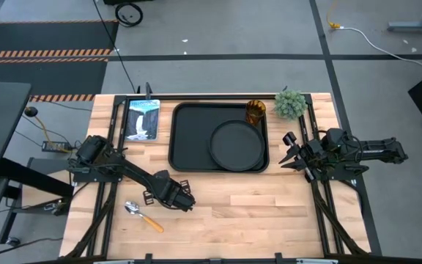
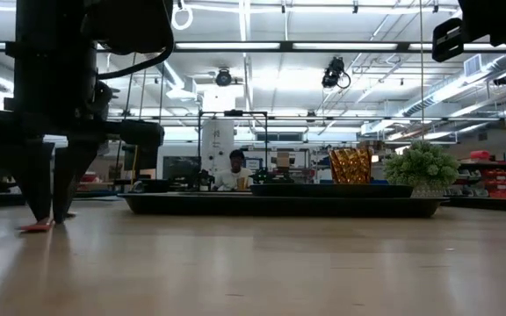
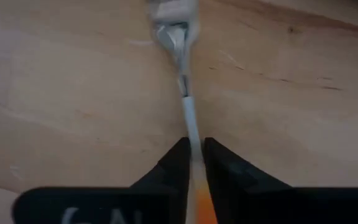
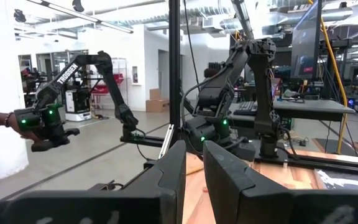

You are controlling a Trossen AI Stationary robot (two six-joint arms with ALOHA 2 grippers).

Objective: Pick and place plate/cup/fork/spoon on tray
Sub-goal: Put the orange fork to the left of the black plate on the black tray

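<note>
My left gripper (image 1: 184, 202) stands low over the table's near left part, fingers pointing down, shut on the fork (image 3: 188, 106). The fork has a silver neck, an orange handle and a blurred head, and the gripper hides it in the high view. The spoon (image 1: 143, 217) lies flat on the table to the gripper's left. The round black plate (image 1: 234, 145) lies on the right part of the black tray (image 1: 185, 139). The amber cup (image 1: 255, 111) stands upright in the tray's far right corner. My right gripper (image 1: 290, 152) is open and empty, raised by the table's right edge. My left gripper pinches the fork's thin handle (image 3: 193, 134) between its two fingers, where the silver neck turns orange. The fingers come from above, across the handle. An orange end (image 2: 38, 226) shows at table level beside the fingertips; I cannot tell whether the fork is lifted.
A small green plant (image 1: 290, 103) stands at the far right, beside the tray. A blue-white picture card (image 1: 142, 119) lies left of the tray. Bare wood spreads across the table's near half, between the two arms.
</note>
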